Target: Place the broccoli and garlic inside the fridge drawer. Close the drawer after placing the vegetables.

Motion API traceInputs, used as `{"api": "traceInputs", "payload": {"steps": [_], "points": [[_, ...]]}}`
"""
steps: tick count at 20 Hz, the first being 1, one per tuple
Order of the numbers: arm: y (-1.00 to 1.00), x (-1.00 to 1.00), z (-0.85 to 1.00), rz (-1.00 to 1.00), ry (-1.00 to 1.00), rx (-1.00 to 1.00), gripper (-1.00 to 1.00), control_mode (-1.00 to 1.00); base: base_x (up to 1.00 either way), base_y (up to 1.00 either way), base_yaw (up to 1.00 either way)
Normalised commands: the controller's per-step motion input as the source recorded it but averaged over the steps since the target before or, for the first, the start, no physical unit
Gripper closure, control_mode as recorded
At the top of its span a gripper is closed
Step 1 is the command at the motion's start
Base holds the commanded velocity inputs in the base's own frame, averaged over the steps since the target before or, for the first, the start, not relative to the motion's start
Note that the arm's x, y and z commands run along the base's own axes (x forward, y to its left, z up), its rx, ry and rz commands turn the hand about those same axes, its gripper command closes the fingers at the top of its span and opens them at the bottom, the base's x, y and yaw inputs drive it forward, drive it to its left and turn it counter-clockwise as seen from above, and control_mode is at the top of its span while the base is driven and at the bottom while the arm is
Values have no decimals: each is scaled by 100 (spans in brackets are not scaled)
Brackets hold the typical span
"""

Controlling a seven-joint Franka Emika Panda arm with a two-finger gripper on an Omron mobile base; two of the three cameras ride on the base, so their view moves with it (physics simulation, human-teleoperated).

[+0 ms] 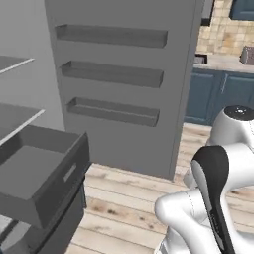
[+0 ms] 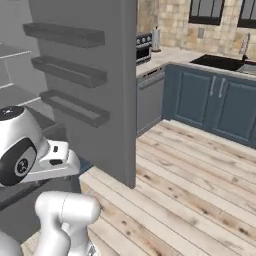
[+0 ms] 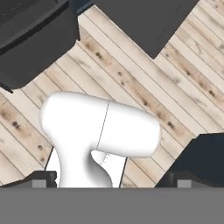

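In the left base view the fridge drawer [image 1: 42,173] stands pulled open beside the open fridge door [image 1: 119,74], its visible inside bare, so both vegetables seem unplaced and closing remains; the right base view adds the wooden floor [image 2: 190,175]; the hand view shows the gripper [image 3: 109,183] fingers spread wide, holding nothing.

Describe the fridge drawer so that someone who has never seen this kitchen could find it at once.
Start at the tall grey open fridge door with three shallow door bins. To its left, below the thin flat grey shelves, a wide dark grey box-like fridge drawer stands pulled out. Unlike the flat shelves, it has deep walls, a hollow inside and a front panel with a bar handle.
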Motion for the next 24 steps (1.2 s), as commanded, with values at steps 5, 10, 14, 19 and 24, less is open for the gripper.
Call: {"api": "traceInputs", "payload": {"steps": [5,10,14,19,24], "points": [[0,0,0,0,0,0,-100,100,1,-77,-72],[0,0,0,0,0,0,-100,100,46,-89,-49],[0,0,0,0,0,0,-100,100,92,-21,-14],[0,0,0,0,0,0,-100,100,100,-11,-1],[0,0,0,0,0,0,-100,100,100,-17,9]]}}
